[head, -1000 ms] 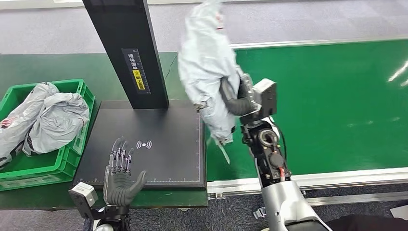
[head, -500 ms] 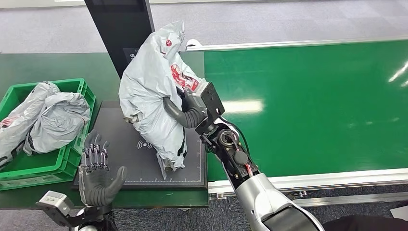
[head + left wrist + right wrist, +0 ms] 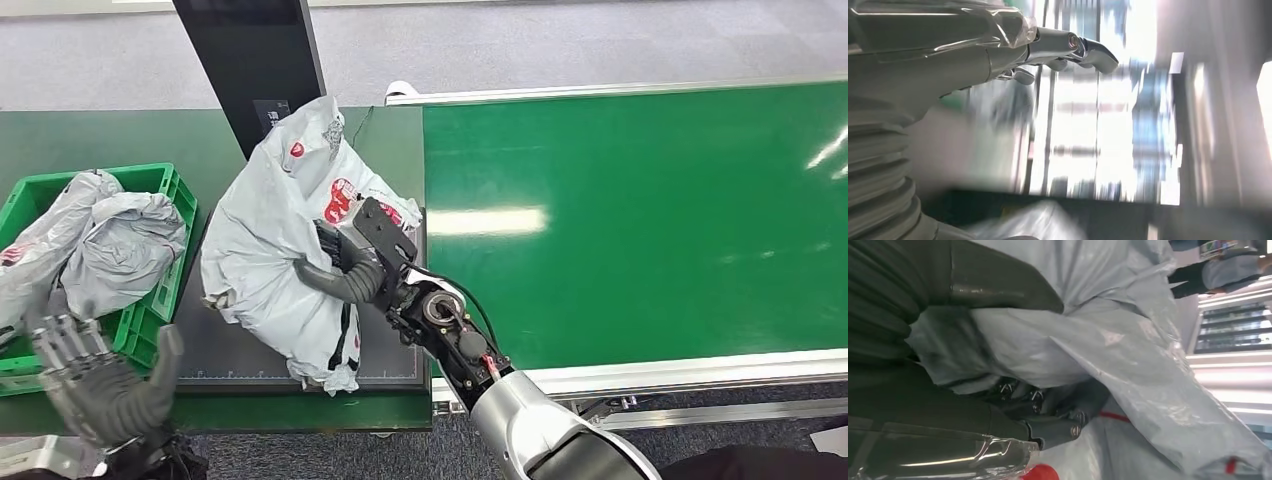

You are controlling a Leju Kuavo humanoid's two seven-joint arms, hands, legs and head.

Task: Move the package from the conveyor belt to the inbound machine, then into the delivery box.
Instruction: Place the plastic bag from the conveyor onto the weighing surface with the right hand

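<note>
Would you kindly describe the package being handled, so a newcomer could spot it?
Find the black scanner platform left of the green conveyor. The package lies there, gripped by the right hand; it shows red logos.

Even overhead light fills the head view, throwing pale glare patches on the green conveyor belt point(image 3: 640, 220) and soft shadows under the grey package point(image 3: 285, 240). The left hand point(image 3: 100, 385) is motion-blurred. The left wrist view smears into bright, blown-out streaks; the right wrist view is close, dim and soft, with white strip lights behind.
</note>
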